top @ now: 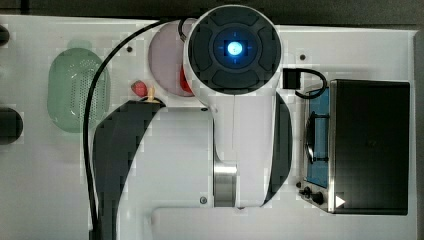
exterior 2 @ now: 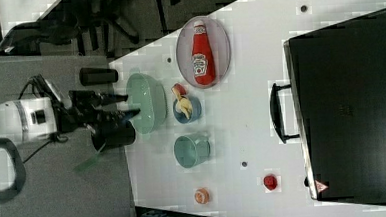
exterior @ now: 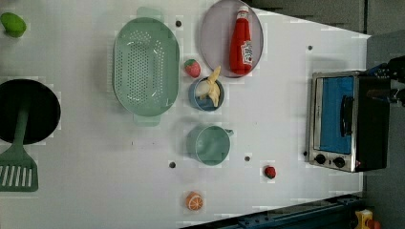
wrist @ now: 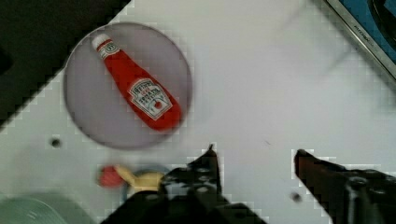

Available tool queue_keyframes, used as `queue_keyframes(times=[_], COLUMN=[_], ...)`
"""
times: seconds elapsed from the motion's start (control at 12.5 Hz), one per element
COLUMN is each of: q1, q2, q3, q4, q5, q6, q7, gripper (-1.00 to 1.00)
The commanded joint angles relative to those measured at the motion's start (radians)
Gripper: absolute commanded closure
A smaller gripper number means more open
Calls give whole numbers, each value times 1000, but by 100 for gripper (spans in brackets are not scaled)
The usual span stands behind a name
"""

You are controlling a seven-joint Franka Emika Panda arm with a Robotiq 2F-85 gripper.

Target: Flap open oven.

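The oven [exterior: 348, 121] sits shut at 3 o'clock in the left view. The gripper [wrist: 254, 156] hangs well apart, jaws wide and empty; a misaligned approach could skid off the handle [exterior: 346, 116].

White-shelled robot arm [top: 240, 130] with dark grey joint covers, a round cap glowing blue [top: 234, 48], a brushed-metal band, a looping black cable [top: 100, 95] and a black two-fingered tool [wrist: 254, 161].
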Motion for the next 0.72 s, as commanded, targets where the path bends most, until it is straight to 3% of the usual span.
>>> queue_keyframes(times=[0.08,0.24,0.4,0.48,0.72], q1=[-44,-44,-44,-44,-45], q2=[-401,-401,-401,-401,-398], q3=[-27,-27,-27,-27,-29], q4=[-261,-261,-261,-261,-263], q5=[19,19,19,19,19], q6=[-162,-162,-162,-162,-158], q7=[70,70,70,70,70], gripper=[-58,-99,-100,-90,-14])
